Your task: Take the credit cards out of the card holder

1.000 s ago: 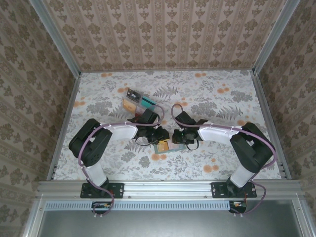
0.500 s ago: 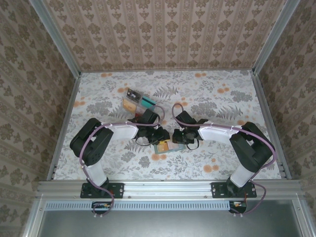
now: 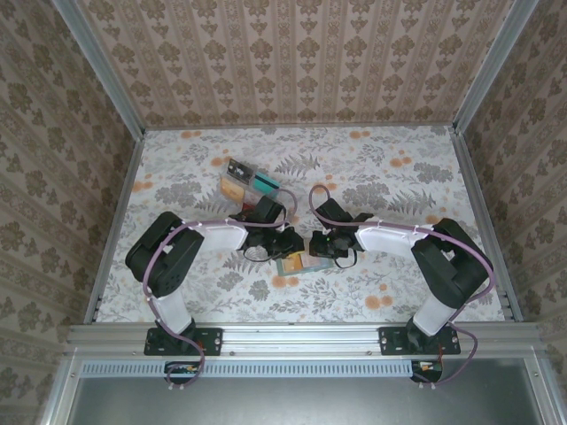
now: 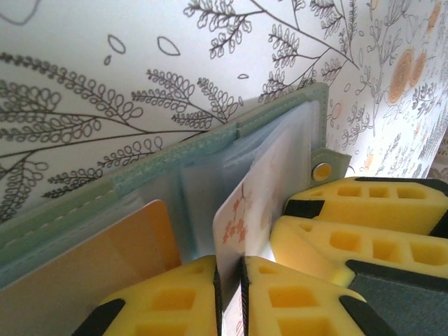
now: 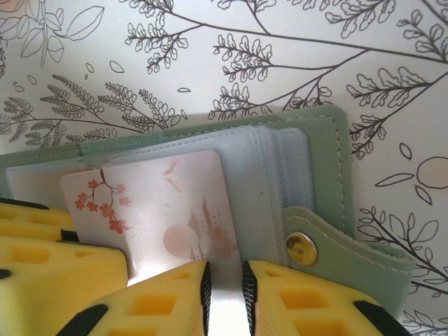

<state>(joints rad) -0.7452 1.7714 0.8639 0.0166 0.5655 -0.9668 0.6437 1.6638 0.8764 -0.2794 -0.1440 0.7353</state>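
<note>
The card holder [image 3: 297, 263] lies open on the floral table between both arms, grey-green [image 4: 210, 143] with a brass snap tab [image 5: 302, 248]. A white credit card with red blossoms [image 4: 248, 203] sticks out of its pale sleeves [image 5: 154, 203]. My left gripper [image 4: 229, 264] is closing on that card's near edge. A tan-orange card [image 4: 105, 259] sits in the holder's other half. My right gripper [image 5: 224, 269] is part open on the card holder's sleeve pages, beside the snap. In the top view both grippers, left [image 3: 285, 248] and right [image 3: 317, 250], meet over the holder.
A clear tray with colourful cards [image 3: 244, 179] stands behind the left arm. Patterned walls enclose the table on three sides. Open tabletop lies at the back and far right [image 3: 407, 177].
My left gripper's jaws are closing in on the white card. Neither arm has visibly moved in the top view.
</note>
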